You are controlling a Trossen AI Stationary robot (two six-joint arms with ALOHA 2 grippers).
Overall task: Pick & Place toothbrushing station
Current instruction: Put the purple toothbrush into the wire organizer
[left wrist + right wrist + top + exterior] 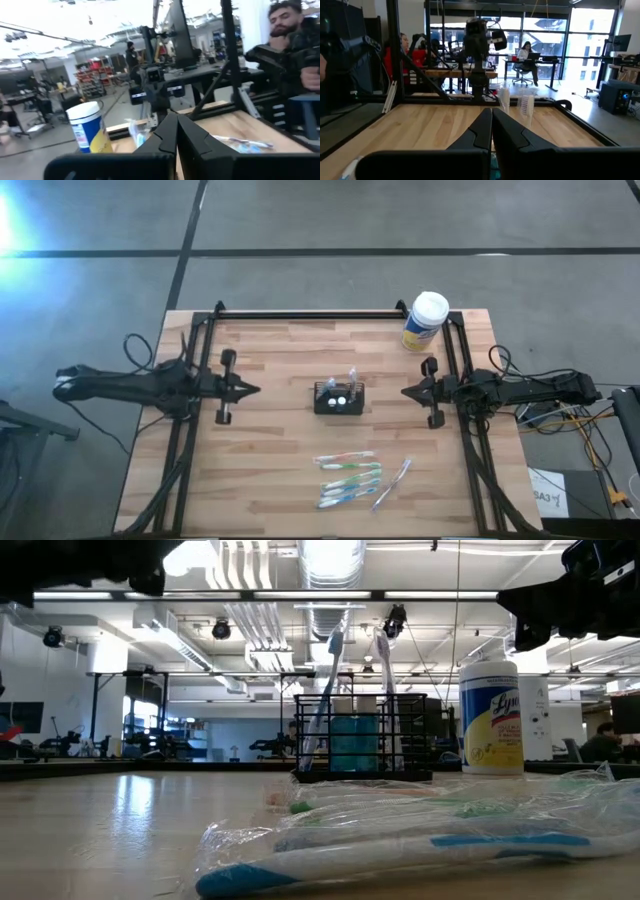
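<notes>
Toothbrushing station (339,398) stands mid-desk (270,470), two brushes upright in it, between the arms. Left gripper (252,389) and right gripper (408,391) both closed, empty, raised, each well apart from it. Risk: closed fingers meeting the mesh would shove or tip the caddy; wrapped toothbrushes (350,477) nearby could snag.

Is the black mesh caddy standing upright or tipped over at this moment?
Upright. In the low view the black mesh caddy sits flat on the table, with two toothbrushes rising from it.
</notes>
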